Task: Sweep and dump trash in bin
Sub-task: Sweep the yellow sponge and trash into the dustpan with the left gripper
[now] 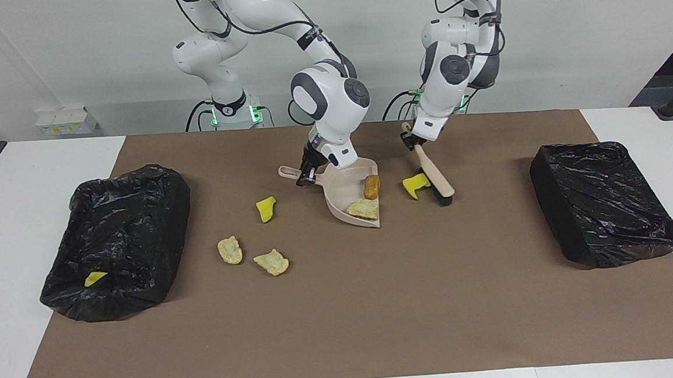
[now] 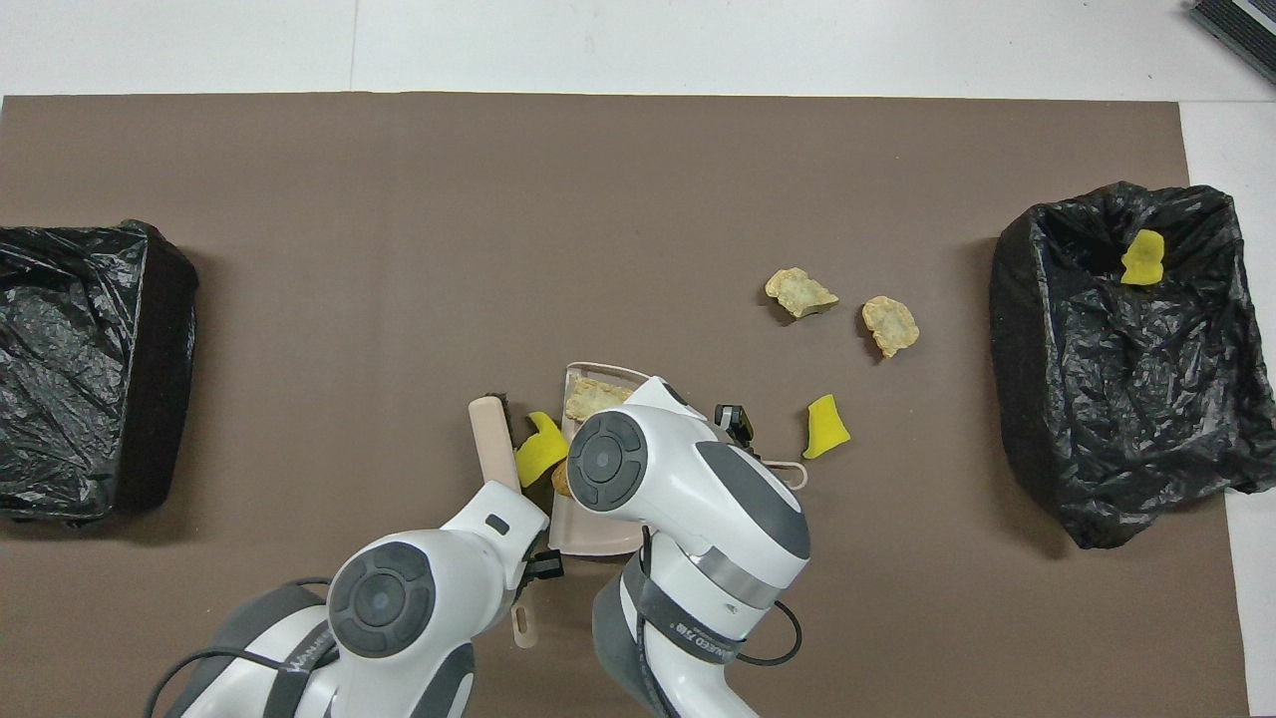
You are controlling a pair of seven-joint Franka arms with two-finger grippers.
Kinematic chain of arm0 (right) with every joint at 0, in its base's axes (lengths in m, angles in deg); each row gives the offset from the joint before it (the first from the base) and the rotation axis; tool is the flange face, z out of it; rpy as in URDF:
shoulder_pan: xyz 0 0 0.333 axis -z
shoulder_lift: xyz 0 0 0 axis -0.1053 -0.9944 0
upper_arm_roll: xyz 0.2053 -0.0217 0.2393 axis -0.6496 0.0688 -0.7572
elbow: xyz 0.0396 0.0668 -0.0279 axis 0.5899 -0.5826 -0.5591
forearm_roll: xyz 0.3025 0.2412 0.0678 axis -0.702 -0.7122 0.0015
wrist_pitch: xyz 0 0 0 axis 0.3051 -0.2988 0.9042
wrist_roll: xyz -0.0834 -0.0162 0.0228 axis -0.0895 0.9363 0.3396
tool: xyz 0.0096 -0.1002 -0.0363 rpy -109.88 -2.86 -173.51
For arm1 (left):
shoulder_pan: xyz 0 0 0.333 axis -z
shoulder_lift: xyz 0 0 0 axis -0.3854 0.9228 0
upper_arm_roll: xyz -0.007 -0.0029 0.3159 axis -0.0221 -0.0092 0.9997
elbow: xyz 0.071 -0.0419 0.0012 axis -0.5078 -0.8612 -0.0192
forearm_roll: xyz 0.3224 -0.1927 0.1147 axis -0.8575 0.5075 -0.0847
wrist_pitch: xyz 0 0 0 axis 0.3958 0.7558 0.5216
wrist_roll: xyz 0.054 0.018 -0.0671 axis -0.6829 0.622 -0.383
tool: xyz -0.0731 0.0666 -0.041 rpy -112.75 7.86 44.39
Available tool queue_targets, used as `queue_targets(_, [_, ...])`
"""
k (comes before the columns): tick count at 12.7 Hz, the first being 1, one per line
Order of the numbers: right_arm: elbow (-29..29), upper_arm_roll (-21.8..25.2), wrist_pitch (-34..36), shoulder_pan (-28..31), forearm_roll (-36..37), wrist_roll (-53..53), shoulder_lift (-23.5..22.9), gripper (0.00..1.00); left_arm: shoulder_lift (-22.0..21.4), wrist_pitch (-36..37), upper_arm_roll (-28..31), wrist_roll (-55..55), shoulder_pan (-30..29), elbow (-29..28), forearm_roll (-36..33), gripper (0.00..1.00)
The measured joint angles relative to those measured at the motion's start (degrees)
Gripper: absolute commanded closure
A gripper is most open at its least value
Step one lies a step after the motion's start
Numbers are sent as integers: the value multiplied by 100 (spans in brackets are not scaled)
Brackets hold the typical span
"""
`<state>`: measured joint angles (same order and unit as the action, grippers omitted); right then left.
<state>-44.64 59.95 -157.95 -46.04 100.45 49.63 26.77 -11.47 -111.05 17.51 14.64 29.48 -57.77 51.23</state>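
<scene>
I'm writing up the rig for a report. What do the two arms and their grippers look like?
Both arms are glossy white with rounded segments and dark grey round joint caps. Black cables run loosely along the upper links, held by black bands with white lettering. Green lights glow at each base. The left gripper and the right gripper are small and black, far darker than the white wrists above them.
</scene>
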Motion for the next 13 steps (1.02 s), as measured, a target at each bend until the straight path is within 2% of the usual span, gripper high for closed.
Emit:
queue_targets(2, [0,0,-28,0,0,0,0,100,239,-146,-241,-11,27,167,1,100])
queue_targets(4, [-7,7,-130,3,0,-1,0,100,397,-149,-242,31,24,294,1,100])
queue_targets(9, [-31,23,-408,64,0,-53,-13,100,474,-143,-176,141,-115,458,-1,100])
queue_targets(13, [-33,26,-422,159,-1,-61,-31,100,454,754,-135,264,-506,1100,-10,100])
